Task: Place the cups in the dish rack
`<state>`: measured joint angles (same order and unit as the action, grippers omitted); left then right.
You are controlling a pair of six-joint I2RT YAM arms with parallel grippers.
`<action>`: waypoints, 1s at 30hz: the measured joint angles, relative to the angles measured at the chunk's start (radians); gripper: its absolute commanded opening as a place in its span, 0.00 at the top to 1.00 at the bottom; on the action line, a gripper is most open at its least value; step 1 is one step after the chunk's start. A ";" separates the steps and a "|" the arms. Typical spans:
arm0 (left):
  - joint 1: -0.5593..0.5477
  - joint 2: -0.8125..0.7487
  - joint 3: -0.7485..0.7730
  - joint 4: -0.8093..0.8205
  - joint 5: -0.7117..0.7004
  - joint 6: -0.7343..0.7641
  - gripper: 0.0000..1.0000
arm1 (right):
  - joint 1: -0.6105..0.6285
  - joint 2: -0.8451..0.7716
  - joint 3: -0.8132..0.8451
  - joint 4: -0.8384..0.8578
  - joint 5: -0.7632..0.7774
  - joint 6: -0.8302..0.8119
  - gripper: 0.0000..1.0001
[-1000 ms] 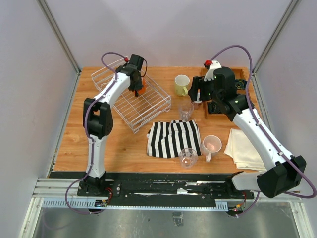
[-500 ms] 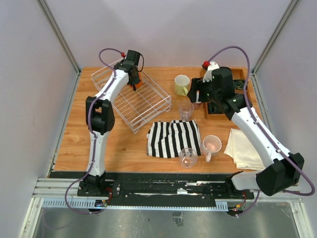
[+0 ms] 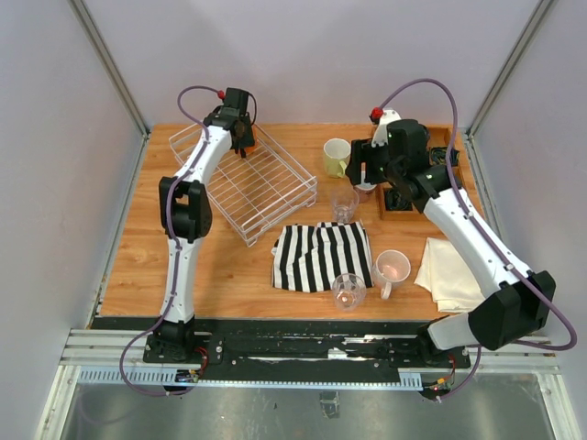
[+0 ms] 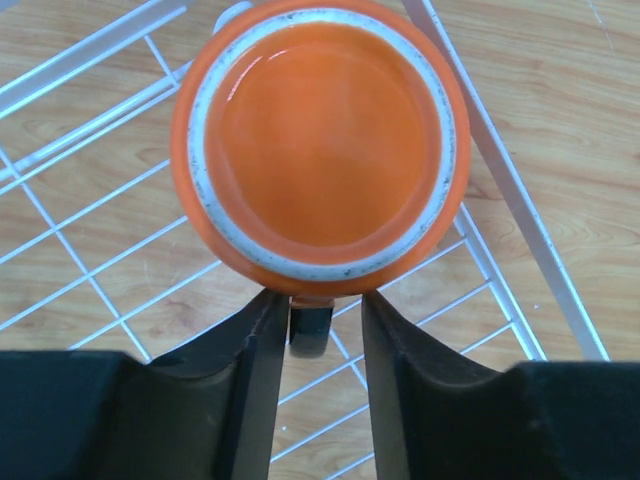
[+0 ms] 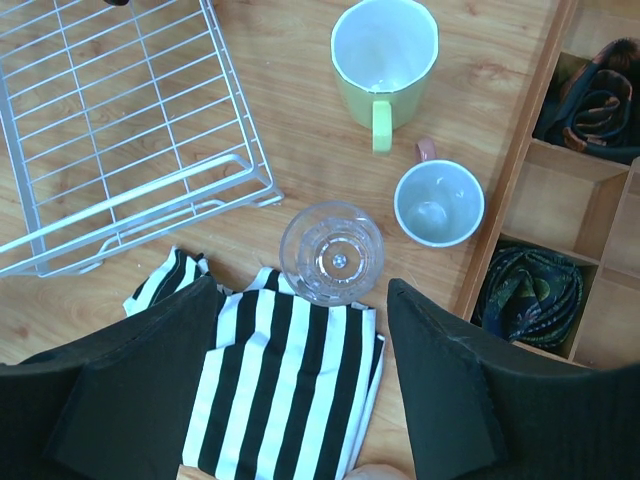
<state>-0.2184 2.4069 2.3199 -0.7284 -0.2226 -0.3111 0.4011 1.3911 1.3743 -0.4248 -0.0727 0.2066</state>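
1. Orange mug (image 4: 325, 150) stands upside down, mouth down, on the grid floor of the dish rack (image 4: 507, 185), near its far corner and close to a rim wire. Its handle points straight back at my left gripper (image 4: 325, 315).
2. My left jaws straddle that handle a little apart. A gap shows on one side, so I judge them slack, not clamped.
3. To back out I would go up or along the handle's line, because the rim wire leaves little room sideways.
4. The next cup is the clear tumbler (image 5: 332, 250), upright just below my right gripper (image 5: 300, 300), which hangs wide open and empty. My right arm is far nearer to it.
5. The tumbler stands at the far edge of the striped cloth (image 5: 285, 380), with the dusty-pink mug (image 5: 438, 203) just beside it. The yellow-green mug (image 5: 384, 45) lies beyond and the wooden tray (image 5: 517, 150) past those. The rack side is freer.
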 measured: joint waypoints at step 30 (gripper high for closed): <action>0.001 -0.087 -0.138 0.067 -0.011 0.014 0.30 | -0.046 0.367 0.410 -0.104 0.029 0.019 0.30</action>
<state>-0.2173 2.3203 2.1815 -0.6613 -0.2337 -0.2970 0.3550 1.7584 1.7840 -0.5289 -0.0433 0.2260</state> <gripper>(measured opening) 0.691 0.702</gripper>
